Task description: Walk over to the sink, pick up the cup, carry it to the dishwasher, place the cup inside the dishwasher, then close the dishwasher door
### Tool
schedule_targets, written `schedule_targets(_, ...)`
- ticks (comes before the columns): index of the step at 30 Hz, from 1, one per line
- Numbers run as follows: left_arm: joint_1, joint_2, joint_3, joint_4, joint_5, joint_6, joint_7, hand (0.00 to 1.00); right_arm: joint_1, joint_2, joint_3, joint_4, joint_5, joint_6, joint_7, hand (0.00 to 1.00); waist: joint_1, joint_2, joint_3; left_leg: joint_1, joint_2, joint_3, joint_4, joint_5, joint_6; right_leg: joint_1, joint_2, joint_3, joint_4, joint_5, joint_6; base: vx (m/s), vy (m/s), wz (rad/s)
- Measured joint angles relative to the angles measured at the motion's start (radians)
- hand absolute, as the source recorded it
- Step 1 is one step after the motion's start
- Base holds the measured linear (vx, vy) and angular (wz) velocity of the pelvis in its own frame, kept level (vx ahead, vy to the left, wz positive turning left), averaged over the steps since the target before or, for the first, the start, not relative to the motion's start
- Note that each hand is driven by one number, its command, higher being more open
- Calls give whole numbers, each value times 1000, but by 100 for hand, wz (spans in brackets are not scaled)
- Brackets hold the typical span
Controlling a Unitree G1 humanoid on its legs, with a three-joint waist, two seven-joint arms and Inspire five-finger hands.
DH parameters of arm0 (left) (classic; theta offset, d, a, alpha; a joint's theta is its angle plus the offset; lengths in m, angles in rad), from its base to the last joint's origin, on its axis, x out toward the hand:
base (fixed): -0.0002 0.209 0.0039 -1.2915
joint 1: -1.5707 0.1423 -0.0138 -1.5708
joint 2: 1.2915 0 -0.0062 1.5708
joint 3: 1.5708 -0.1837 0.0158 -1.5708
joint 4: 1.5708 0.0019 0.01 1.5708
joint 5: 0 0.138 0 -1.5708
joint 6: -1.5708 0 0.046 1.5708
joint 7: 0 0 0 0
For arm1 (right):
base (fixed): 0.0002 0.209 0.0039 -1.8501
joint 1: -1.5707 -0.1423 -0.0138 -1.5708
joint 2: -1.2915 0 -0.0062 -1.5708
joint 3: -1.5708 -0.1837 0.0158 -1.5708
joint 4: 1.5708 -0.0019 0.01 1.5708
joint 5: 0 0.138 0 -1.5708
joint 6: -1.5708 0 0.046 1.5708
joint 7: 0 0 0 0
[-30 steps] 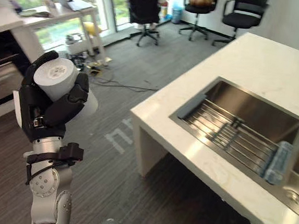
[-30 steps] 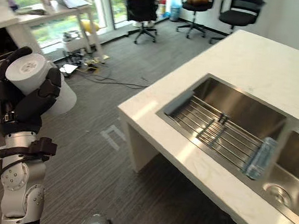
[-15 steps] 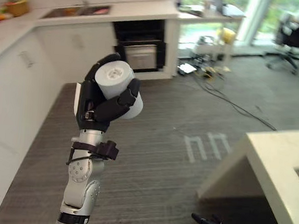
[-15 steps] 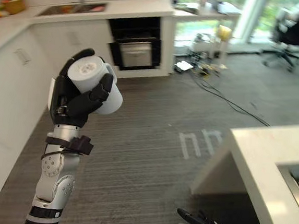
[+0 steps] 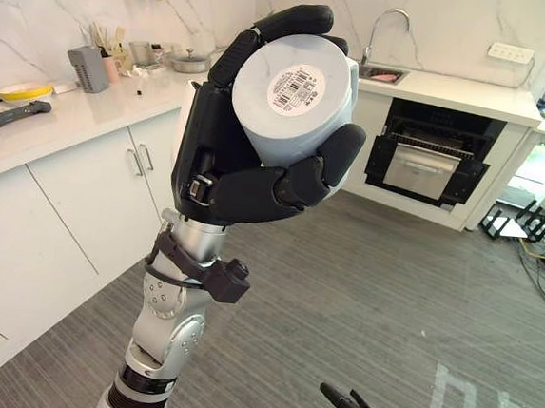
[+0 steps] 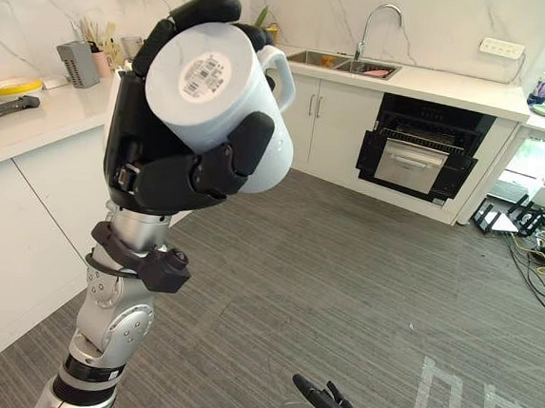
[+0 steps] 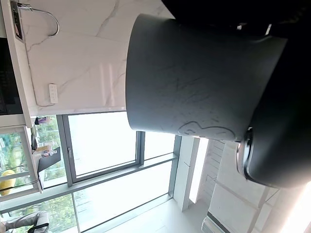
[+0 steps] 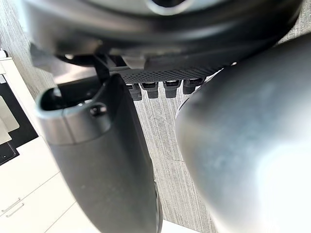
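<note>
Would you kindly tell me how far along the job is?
Done: the cup is picked up, the left hand curled round it. In hand: the carry, cup held above the floor. Left: reach the open dishwasher under the far counter, put the cup in, close its door.

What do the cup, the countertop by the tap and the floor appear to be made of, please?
Cup, held in the left hand: probably glazed ceramic, white and smooth with a soft sheen, with a barcode label on its base.
Countertop: pale polished stone or a stone look-alike, lightly glossy.
Floor: grey with fine streaks, matte. What it is made of, I cannot tell.
</note>
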Motion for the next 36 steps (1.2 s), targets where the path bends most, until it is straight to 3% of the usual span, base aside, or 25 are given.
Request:
schedule_targets(4,3,-4,5,1,0,0,0,0,7,0,2,0,-1,1,0,100,0,-1,-8,15,7,33,-7,7,-14,-9,15,6,-2,-7,11,0,2,-19)
schedule_targets(6,30,-17,22,18,17,-22,24,0,39,-3,17,2,-4,-1,-1,100,6,8,-74,40,36,97,-70,27,-34,-18,16,-12,1,-17,10,34,-2,-75)
schedule_targets(8,34,-33,39,62,72,-69,98,0,66,-7,57,7,-17,-10,-4,100,-4,-19,-122,76,42,123,-113,43,-62,9,-40,-49,32,-78,23,174,-91,-51)
schedule_targets(10,50,-63,55,106,122,-93,184,0,78,-22,112,6,-24,-11,-5,100,-6,-51,-132,92,56,121,-123,66,-100,22,-47,-100,34,-92,2,145,-166,4)
schedule_targets(13,83,-103,108,152,191,-106,341,0,66,-57,184,-15,-80,-10,-6,100,-2,-58,-114,81,79,120,-85,80,-116,39,-38,-140,28,-121,-7,98,-173,33)
schedule_targets(14,97,-107,133,154,222,-120,405,0,48,-63,205,-22,-106,-4,-6,100,2,-65,-71,41,112,114,50,81,-111,74,-34,-157,11,-147,-18,13,-180,31)
schedule_targets(16,124,-115,143,148,268,-146,484,0,45,-72,225,-49,-126,18,-7,100,10,-66,-33,-81,162,62,322,127,-65,117,-28,-183,-7,-154,-26,-14,-107,34)
schedule_targets(17,166,-129,151,119,298,-178,530,0,40,-99,251,-72,-133,40,-7,100,18,-63,-16,-190,186,12,541,165,-30,130,-24,-197,-8,-161,-36,58,-54,30)
schedule_targets(18,209,-133,162,95,312,-219,549,0,35,-111,266,-74,-132,52,-7,100,29,-55,-11,-278,215,12,678,155,-14,139,-17,-209,-20,-164,-40,91,-56,29)
schedule_targets(20,245,-135,207,81,318,-259,555,0,30,-121,282,-73,-134,63,-6,100,38,-59,-1,-332,228,37,628,125,-3,182,-16,-230,-63,-162,-45,168,9,34)
schedule_targets(22,246,-139,237,81,319,-266,559,0,27,-131,284,-72,-137,65,-1,100,50,-59,9,-328,199,42,459,103,-17,207,-30,-235,-76,-160,-49,203,76,23)
schedule_targets(23,247,-144,250,81,319,-267,562,0,13,-140,284,-66,-138,65,2,100,52,-60,16,-326,150,32,296,100,-32,223,-52,-238,-86,-163,-36,235,143,21)
schedule_targets(24,256,-148,256,83,319,-265,565,0,-4,-150,283,-64,-138,65,7,100,49,-64,21,-325,89,6,129,125,-69,243,-83,-240,-99,-166,-14,234,162,19)
schedule_targets(25,265,-150,255,84,319,-263,567,0,-12,-157,283,-64,-138,65,11,100,48,-61,25,-325,59,-13,48,152,-87,255,-98,-240,-108,-167,-2,235,201,5)
schedule_targets(26,290,-152,258,85,337,-261,570,0,-32,-166,283,-55,-137,65,29,100,50,-60,35,-308,14,-49,-63,268,-113,294,-120,-227,-137,-170,12,268,214,-8)
schedule_targets(27,318,-154,258,86,351,-261,569,0,-46,-165,286,-53,-134,60,61,100,53,-51,34,-302,2,-77,-113,358,-145,330,-122,-217,-177,-172,18,301,227,-10)
schedule_targets(28,324,-156,259,86,355,-262,568,0,-56,-164,294,-50,-138,54,63,100,53,-38,30,-305,0,-82,-111,387,-142,346,-122,-212,-190,-175,24,351,253,0)
schedule_targets(30,322,-163,287,96,353,-264,553,0,-123,-153,315,25,-122,26,95,100,52,-44,25,-302,-36,-59,-18,319,-12,391,-164,-195,-202,-183,89,384,281,3)
schedule_targets(32,322,-165,316,113,338,-250,548,0,-141,-111,302,74,-100,1,123,100,56,-49,20,-298,-49,-22,62,276,-5,423,-190,-152,-193,-157,129,443,342,-8)
schedule_targets(34,312,-166,332,111,306,-239,505,0,-118,-59,177,139,-49,-64,197,100,59,-41,1,-258,-74,-14,42,180,32,384,-221,-123,-61,-165,143,385,282,-2)
schedule_targets(36,300,-156,346,110,291,-230,462,0,-103,-26,53,198,-52,-179,284,100,67,-70,-7,-211,-127,15,35,140,50,296,-309,-78,187,-138,197,278,168,-13)
